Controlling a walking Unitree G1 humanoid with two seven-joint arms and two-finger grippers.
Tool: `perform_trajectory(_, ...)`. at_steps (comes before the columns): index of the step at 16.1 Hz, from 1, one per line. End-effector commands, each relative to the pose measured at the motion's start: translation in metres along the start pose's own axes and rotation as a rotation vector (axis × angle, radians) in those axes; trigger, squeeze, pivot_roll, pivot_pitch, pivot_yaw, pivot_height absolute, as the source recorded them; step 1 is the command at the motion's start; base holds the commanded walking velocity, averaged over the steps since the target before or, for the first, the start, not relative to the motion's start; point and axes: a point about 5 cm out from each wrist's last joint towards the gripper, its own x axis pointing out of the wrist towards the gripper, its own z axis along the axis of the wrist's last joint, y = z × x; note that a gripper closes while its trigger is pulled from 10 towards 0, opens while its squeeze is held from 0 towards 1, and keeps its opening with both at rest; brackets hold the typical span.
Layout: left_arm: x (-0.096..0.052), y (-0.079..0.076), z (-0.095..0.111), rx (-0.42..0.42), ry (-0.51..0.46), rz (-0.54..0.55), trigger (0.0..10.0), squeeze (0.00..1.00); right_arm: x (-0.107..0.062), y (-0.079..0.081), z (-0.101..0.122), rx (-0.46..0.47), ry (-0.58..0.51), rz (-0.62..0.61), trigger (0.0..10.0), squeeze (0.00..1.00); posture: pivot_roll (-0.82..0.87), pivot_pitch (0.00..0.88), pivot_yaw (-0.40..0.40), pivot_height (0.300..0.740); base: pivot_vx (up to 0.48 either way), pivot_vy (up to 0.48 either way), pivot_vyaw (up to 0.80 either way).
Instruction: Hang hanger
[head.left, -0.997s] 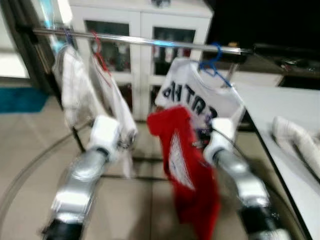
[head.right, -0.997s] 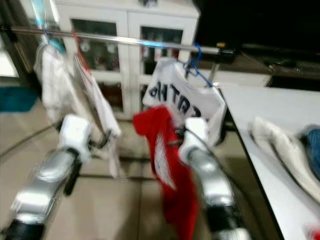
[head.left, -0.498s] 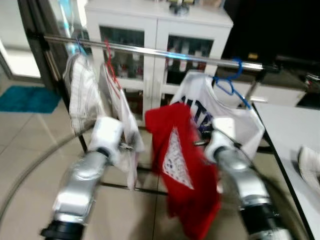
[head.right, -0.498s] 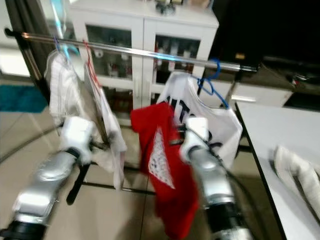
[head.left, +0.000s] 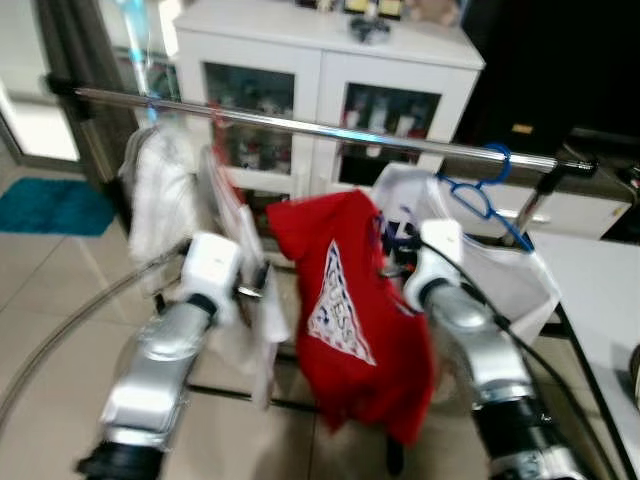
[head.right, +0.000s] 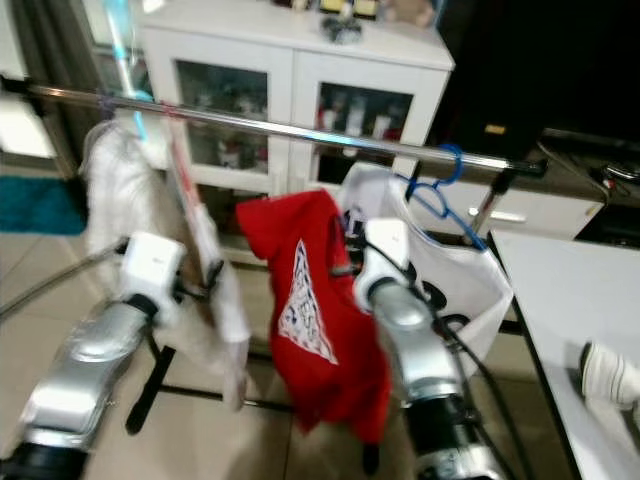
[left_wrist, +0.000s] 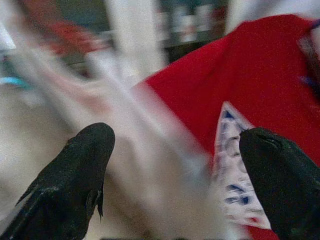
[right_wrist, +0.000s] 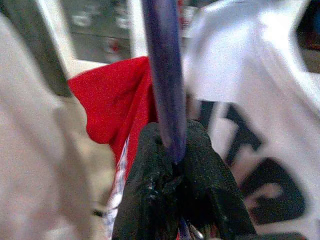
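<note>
Compared with a second ago, your head camera has tilted up and the right arm has carried the red shirt higher, so its shoulder now sits closer under the rail.

Your right claw (right_wrist: 172, 165) is closed tight on the purple hanger (right_wrist: 162, 75). In the right wrist view you see the hanger as one thick, smooth purple bar that rises out from between the two black fingers (right_wrist: 150, 190) along their own direction; its upper end leaves the picture, so you cannot tell where the hook is. The red shirt (head.left: 355, 310) hangs from it, with a white triangle print on the chest. Its long axis goes down toward the floor, a little tilted, and its lower hem ends well above the tiles. In the head views the claw is in front of the rail (head.left: 330, 128) and below it, between the white clothes and the white jersey.

Your left claw (left_wrist: 175, 165) is spread wide and holds nothing; blurred white cloth (left_wrist: 125, 125) passes between its fingers, and the red shirt is just beyond.

On the rail, a white jersey (head.left: 500, 275) with dark letters hangs on a blue hanger (head.left: 480, 190) at your right, close behind the right arm. White garments (head.left: 165, 195) hang at your left. A white cabinet (head.left: 320, 70) stands behind the rail, and a pale counter (head.right: 590, 300) is at your far right.
</note>
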Motion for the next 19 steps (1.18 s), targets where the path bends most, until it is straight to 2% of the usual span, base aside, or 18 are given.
perform_trajectory(1,-0.002,0.007,0.005,0.029,-0.016,0.02,10.0,0.0,0.002,0.001,0.016,0.001,-0.06,0.0,10.0,0.0,0.07,0.0,-0.089,0.74,0.409,0.0,0.0)
perform_trajectory(5,-0.004,0.009,0.015,0.101,-0.043,-0.014,10.0,0.0,0.004,-0.001,0.028,0.024,-0.091,-0.013,10.0,0.0,0.07,0.0,-0.08,0.74,0.406,0.0,0.0)
perform_trajectory(7,-0.009,0.003,0.034,0.082,-0.146,-0.128,10.0,0.0,0.004,-0.003,0.042,0.063,-0.144,-0.021,10.0,0.0,0.07,0.0,-0.077,0.74,0.0,0.0,0.0)
perform_trajectory(9,-0.011,0.0,0.041,0.087,-0.175,-0.173,10.0,0.0,0.003,-0.003,0.05,0.064,-0.17,-0.019,10.0,0.0,0.07,0.0,-0.075,0.74,0.0,0.0,0.0)
perform_trajectory(11,-0.016,-0.004,0.053,0.093,-0.222,-0.268,10.0,0.0,0.005,-0.006,0.067,0.084,-0.225,-0.026,10.0,0.0,0.07,0.0,-0.074,0.74,0.0,0.0,0.0)
perform_trajectory(15,-0.021,-0.011,0.056,0.119,-0.227,-0.366,10.0,0.0,0.009,-0.006,0.075,0.068,-0.242,-0.019,10.0,0.0,0.07,0.0,-0.075,0.74,0.0,0.0,0.0)
perform_trajectory(19,-0.02,-0.008,0.055,0.144,-0.211,-0.36,10.0,0.0,0.006,-0.006,0.071,0.059,-0.237,-0.023,10.0,0.0,0.07,0.0,-0.079,0.74,0.0,0.0,0.0)
